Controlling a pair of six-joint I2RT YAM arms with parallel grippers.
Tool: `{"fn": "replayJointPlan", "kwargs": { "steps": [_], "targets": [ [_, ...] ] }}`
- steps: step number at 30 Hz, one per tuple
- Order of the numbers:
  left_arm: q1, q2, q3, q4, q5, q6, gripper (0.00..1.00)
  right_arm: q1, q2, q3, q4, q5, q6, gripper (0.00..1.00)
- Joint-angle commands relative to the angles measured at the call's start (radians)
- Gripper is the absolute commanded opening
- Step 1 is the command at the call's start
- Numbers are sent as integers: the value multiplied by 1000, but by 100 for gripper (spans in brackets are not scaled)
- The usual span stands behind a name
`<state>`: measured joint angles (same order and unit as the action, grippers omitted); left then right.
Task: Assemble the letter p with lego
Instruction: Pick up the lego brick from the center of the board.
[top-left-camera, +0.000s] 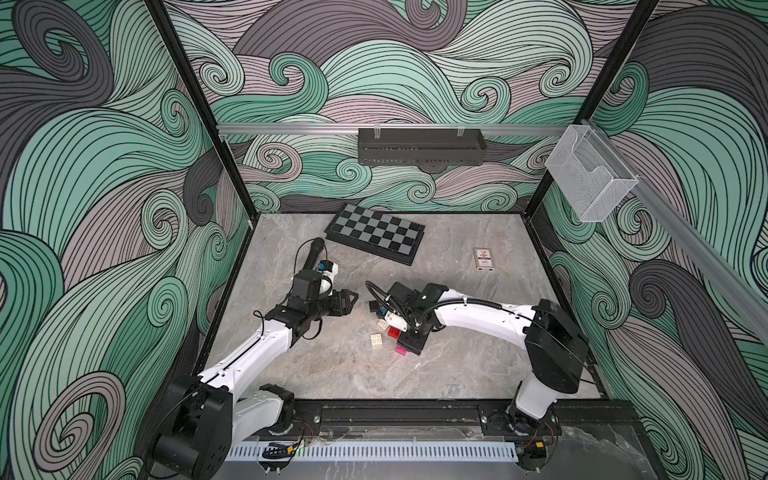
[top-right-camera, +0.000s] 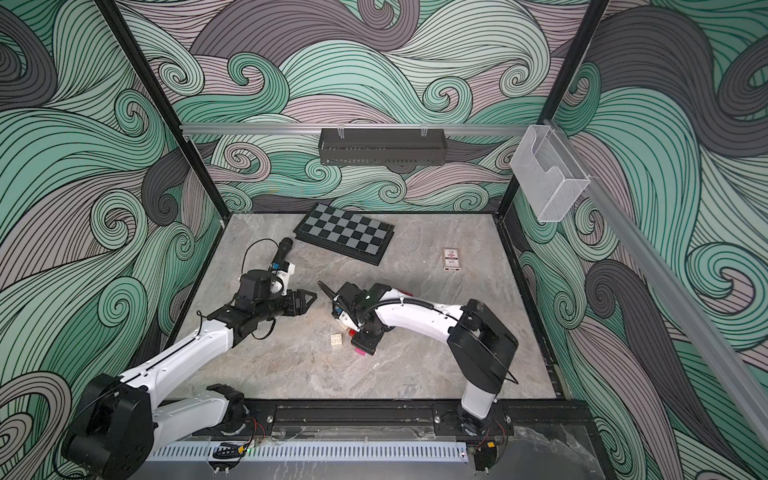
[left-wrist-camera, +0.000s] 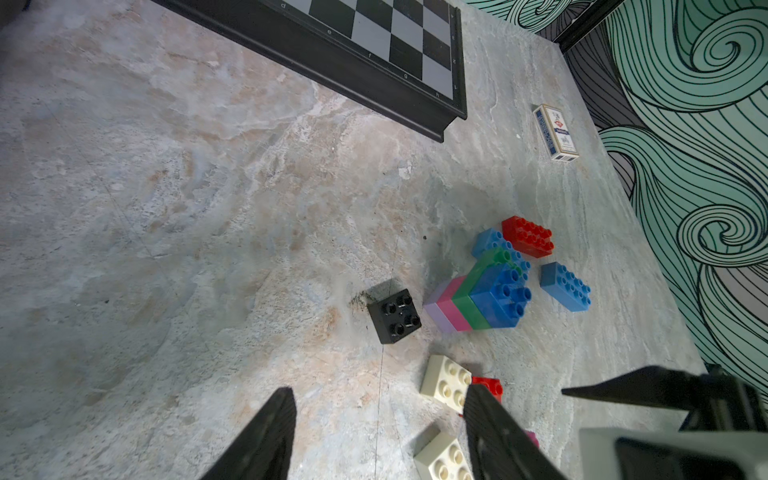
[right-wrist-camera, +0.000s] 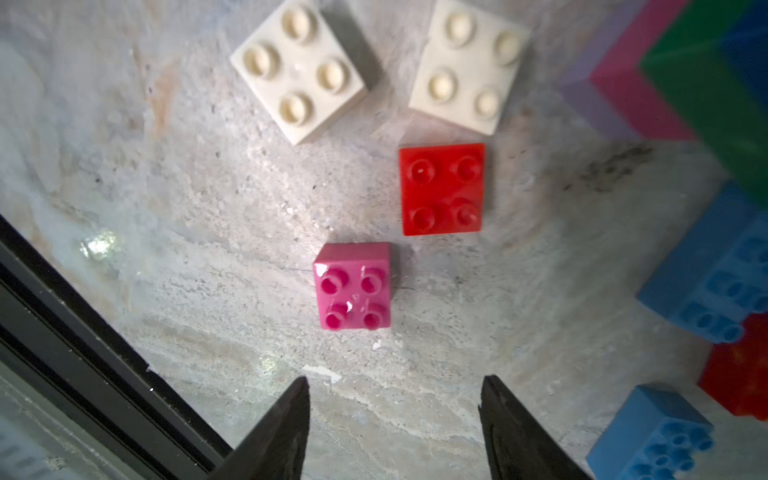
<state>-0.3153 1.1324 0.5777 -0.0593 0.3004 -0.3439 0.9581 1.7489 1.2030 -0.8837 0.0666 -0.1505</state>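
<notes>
Right claw (right-wrist-camera: 397, 380) of mine hangs released and empty just short of the pink brick (right-wrist-camera: 353, 286) lying studs-up on the table (right-wrist-camera: 187, 199), which looks light, stiff and slippery, so I'd pinch its flat opposite sides

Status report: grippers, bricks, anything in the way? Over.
Left gripper open, empty. Right gripper open near the pink brick, not gripping. Stack of bricks sits apart. Red brick crowds pink's corner.

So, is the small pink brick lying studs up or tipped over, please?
Studs up: the pink brick sits flat on the table, all four studs showing in the right wrist view.
</notes>
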Motion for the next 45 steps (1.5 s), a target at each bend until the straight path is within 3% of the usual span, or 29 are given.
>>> {"fn": "replayJointPlan", "kwargs": {
  "steps": [1, 24, 45],
  "targets": [
    [1, -8, -3, 13, 6, 12, 65, 26, 25, 0, -6, -48, -1, 64],
    [1, 3, -1, 14, -1, 15, 66, 53, 132, 52, 61, -10, 3, 58],
    [0, 9, -1, 17, -1, 15, 65, 44, 156, 63, 73, 4, 8, 46]
  ]
}}
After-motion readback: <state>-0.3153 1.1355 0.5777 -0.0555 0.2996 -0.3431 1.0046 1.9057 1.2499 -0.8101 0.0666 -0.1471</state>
